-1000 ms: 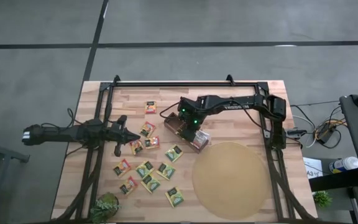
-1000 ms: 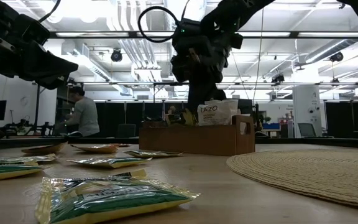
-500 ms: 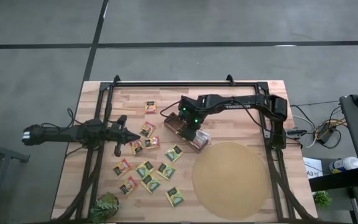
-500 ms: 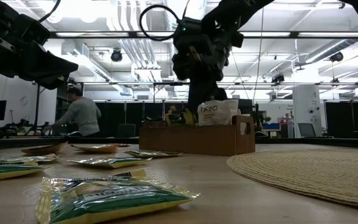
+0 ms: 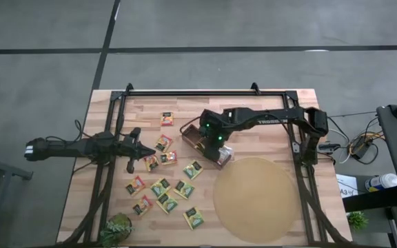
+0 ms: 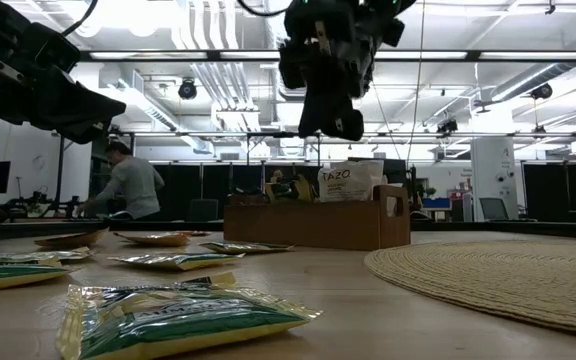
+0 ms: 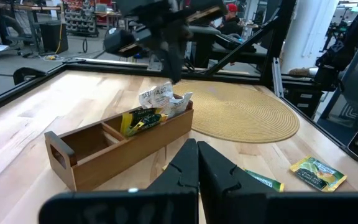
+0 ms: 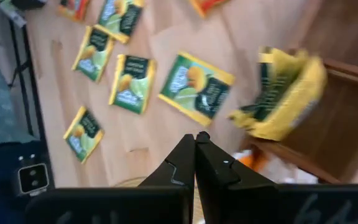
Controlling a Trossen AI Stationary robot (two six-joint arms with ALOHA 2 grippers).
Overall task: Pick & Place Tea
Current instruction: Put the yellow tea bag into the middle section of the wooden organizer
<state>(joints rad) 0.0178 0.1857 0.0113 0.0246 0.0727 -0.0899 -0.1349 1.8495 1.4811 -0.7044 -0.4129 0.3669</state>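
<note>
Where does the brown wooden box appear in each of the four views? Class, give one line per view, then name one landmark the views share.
High view: the wooden box lies mid-table, under the right hand.
Low view: the box stands centre, left of the round mat.
Left wrist view: box left of centre, mat behind.
Right wrist view: only part of the box shows, at right.
Shared landmark: the sachets standing inside the box.

On the table (image 5: 260, 114) lie about eleven loose tea sachets (image 5: 166, 179), though the count is uncertain from above. One brown wooden box (image 5: 209, 147) holds a few more, not countable. There is one round woven mat (image 5: 257, 200), one small plant (image 5: 118, 229) and two arms.
</note>
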